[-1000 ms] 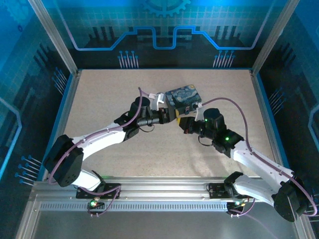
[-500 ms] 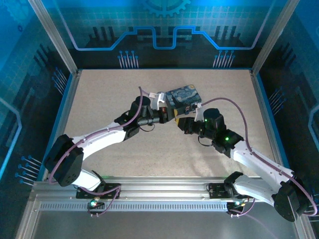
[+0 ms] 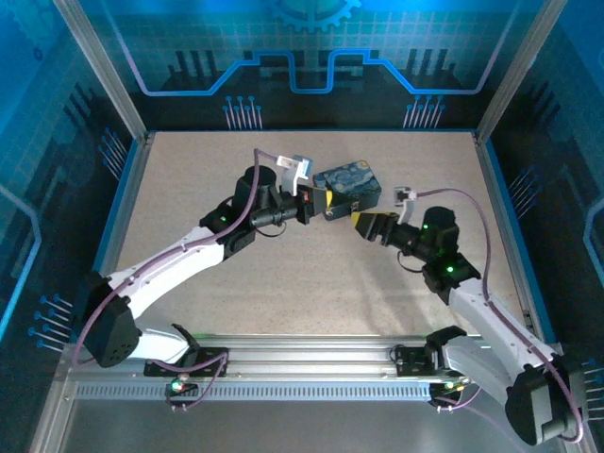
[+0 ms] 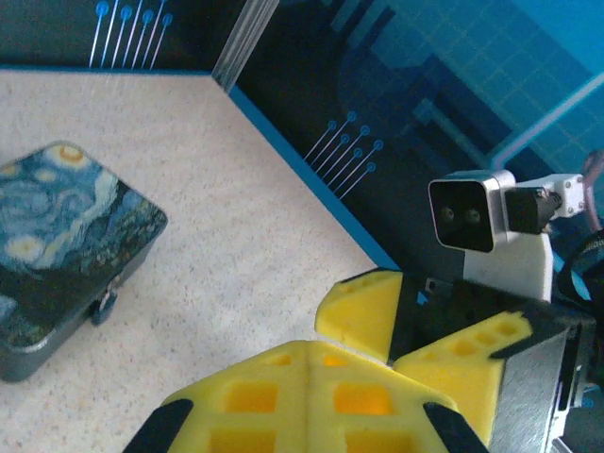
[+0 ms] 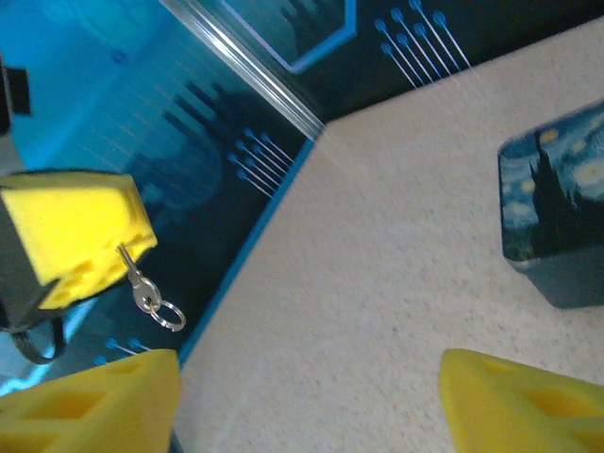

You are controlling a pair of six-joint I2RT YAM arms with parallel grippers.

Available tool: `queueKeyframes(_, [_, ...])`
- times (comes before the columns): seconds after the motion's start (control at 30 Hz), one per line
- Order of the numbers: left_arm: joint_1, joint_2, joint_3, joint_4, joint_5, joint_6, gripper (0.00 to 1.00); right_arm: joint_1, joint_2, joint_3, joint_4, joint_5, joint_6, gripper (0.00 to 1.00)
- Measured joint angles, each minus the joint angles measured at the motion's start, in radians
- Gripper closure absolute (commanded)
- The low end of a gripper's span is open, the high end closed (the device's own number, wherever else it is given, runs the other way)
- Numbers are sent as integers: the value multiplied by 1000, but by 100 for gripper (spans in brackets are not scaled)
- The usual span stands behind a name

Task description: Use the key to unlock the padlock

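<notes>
Left tool point(image 5: 94, 231) is closed tight on the key point(image 5: 139, 283): thin, light, probably slippery; grip it by the bow. Right tool point(image 5: 307, 401) stands open, empty. The padlock point(image 4: 102, 306) hangs at the tin's point(image 4: 66, 236) front edge.

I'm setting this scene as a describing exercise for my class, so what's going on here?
Two robot arms are set on unlocking a small padlock that hangs on the side of a painted blue tin on the table. The left gripper is shut on the key, which sticks out of its tip with a ring dangling. The right gripper is open, holding nothing, close by. The key has not reached the padlock yet.
</notes>
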Motion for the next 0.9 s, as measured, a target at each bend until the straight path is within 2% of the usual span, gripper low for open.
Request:
queueKeyframes(0.13, [0, -11, 48, -25, 26, 50, 100, -20, -11, -4, 168, -100, 41, 18])
queueKeyframes(0.27, [0, -17, 81, -27, 82, 79, 100, 6, 18, 25, 265, -176, 69, 18])
queueKeyframes(0.47, [0, -21, 89, 1, 169, 85, 100, 89, 75, 92, 306, -225, 64, 25])
queueKeyframes(0.9, [0, -21, 89, 56, 228, 81, 100, 125, 129, 138, 319, -240, 60, 43])
